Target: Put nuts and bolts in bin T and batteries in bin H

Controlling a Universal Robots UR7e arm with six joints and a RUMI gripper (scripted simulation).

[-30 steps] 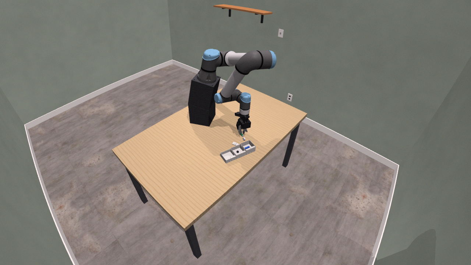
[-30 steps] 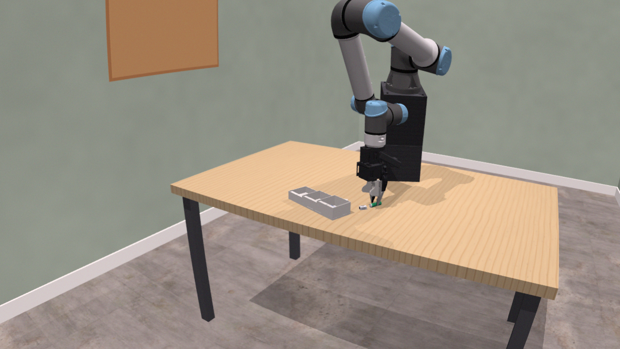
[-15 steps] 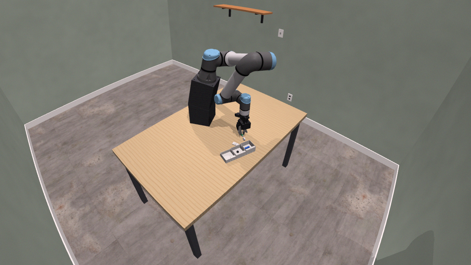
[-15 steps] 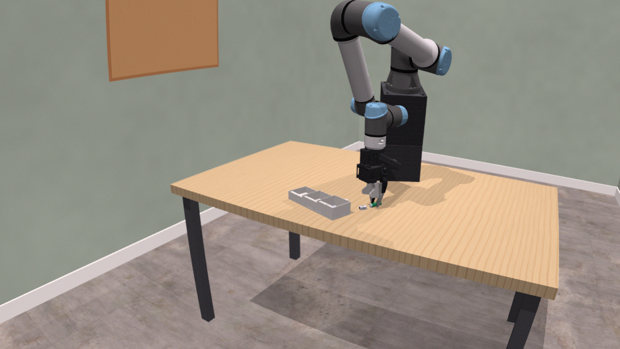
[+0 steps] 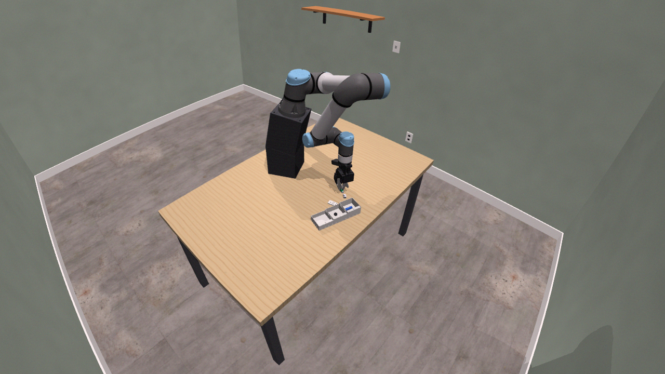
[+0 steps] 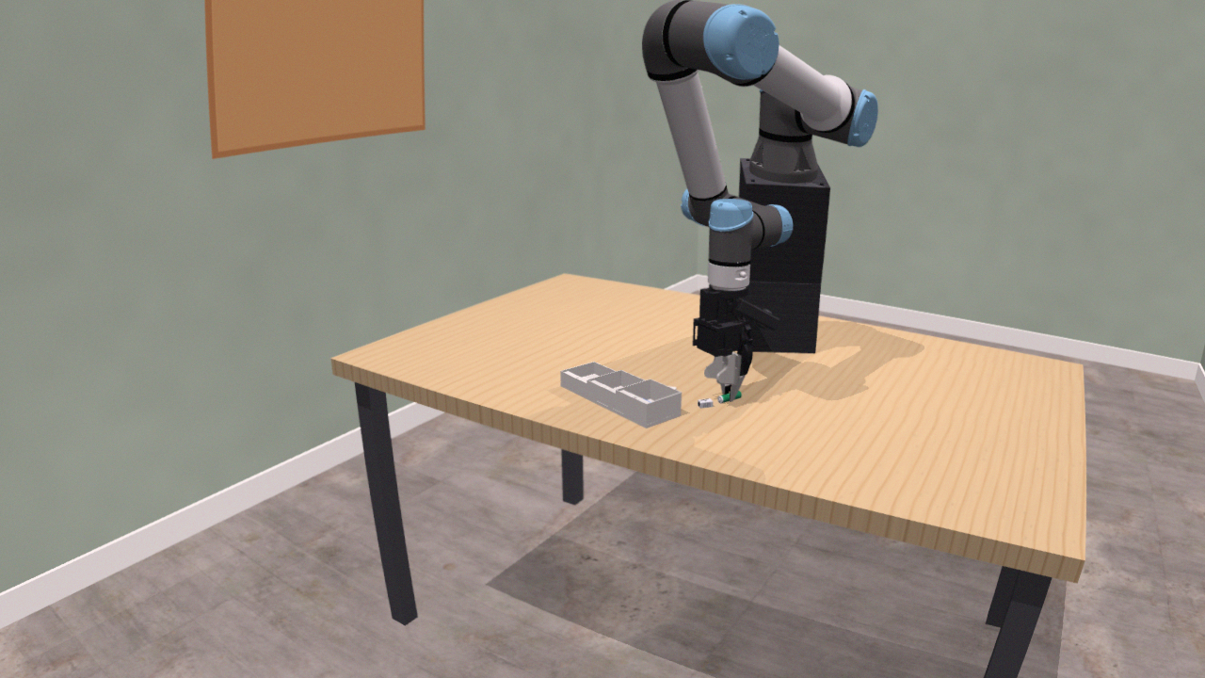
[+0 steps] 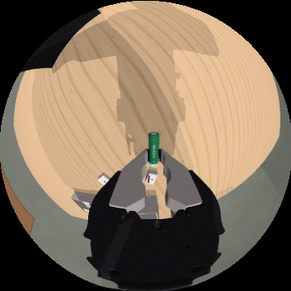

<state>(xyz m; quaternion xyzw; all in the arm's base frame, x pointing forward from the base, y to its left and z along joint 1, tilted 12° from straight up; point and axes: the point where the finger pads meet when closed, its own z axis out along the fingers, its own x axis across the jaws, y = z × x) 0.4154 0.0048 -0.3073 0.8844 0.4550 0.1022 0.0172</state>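
My gripper [image 5: 342, 187] [image 6: 731, 388] [image 7: 153, 149] is shut on a green battery [image 5: 342, 190] [image 6: 728, 395] [image 7: 153, 146], gripping it near one end, right at the table top. The battery's other end sticks out past the fingertips in the wrist view. A small white-and-silver piece [image 5: 344, 196] [image 6: 705, 404] [image 7: 150, 178] lies on the table between the gripper and the bins. A grey row of three open bins [image 5: 323, 226] [image 6: 649, 412] [image 7: 81, 200] stands just beyond it. One bin holds a blue thing [image 5: 349, 209], the middle one a black thing [image 5: 334, 213]. I cannot read the bin letters.
Another small white piece [image 5: 332, 202] [image 7: 103, 179] lies on the table against the bins' near side. The arm's black pedestal [image 5: 284, 144] [image 6: 783, 269] stands on the table behind the gripper. The table's edge [image 5: 372, 223] runs close behind the bins.
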